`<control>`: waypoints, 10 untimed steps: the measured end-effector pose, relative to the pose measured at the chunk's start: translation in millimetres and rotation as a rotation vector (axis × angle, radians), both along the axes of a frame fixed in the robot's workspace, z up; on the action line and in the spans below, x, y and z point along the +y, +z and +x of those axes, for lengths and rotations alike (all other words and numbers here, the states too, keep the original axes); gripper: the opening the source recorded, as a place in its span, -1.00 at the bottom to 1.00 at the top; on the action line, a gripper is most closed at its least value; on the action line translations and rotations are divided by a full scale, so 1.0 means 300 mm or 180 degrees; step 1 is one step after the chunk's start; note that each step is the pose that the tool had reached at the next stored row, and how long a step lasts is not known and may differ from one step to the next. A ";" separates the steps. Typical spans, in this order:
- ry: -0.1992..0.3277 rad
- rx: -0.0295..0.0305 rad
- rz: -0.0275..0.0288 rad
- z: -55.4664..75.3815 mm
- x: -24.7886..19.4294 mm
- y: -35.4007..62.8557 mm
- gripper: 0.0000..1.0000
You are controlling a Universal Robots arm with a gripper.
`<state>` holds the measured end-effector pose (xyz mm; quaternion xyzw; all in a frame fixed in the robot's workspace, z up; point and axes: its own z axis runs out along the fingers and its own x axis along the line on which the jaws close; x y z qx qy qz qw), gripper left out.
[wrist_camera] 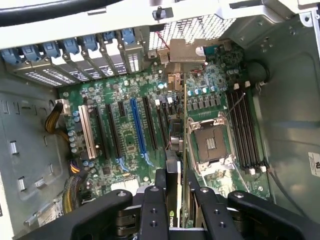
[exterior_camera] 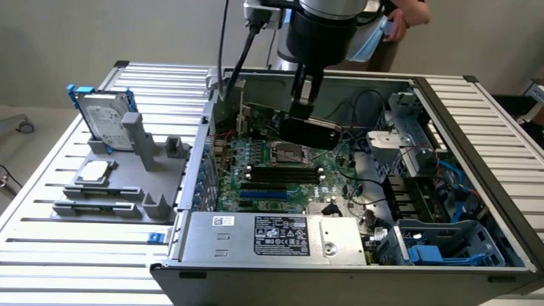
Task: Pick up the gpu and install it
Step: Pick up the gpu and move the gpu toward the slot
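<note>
the gpu (wrist_camera: pixel 175 137) is seen edge-on, clamped between the two black fingers (wrist_camera: pixel 159 192) of the gripper (wrist_camera: pixel 176 194). it is held over the green motherboard (wrist_camera: pixel 127 165), between the blue slot (wrist_camera: pixel 136 125) and the cpu socket (wrist_camera: pixel 210 142). its silver bracket (wrist_camera: pixel 185 50) is found near the blue clips (wrist_camera: pixel 75 45) at the case wall. black memory slots (wrist_camera: pixel 245 125) are set beside the socket.

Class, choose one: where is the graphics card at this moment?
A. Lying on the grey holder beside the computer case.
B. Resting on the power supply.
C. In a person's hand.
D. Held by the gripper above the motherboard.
D: the gripper is clamped on the graphics card, which hangs over the motherboard inside the open case.
</note>
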<state>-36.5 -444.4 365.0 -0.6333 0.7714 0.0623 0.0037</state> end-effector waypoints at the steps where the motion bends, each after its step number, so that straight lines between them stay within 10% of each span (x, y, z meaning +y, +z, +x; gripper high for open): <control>1: 0.0021 0.0000 0.0000 -0.003 -0.001 -0.001 -0.47; 10: 0.0207 -0.0001 0.0009 -0.006 -0.037 -0.016 -0.47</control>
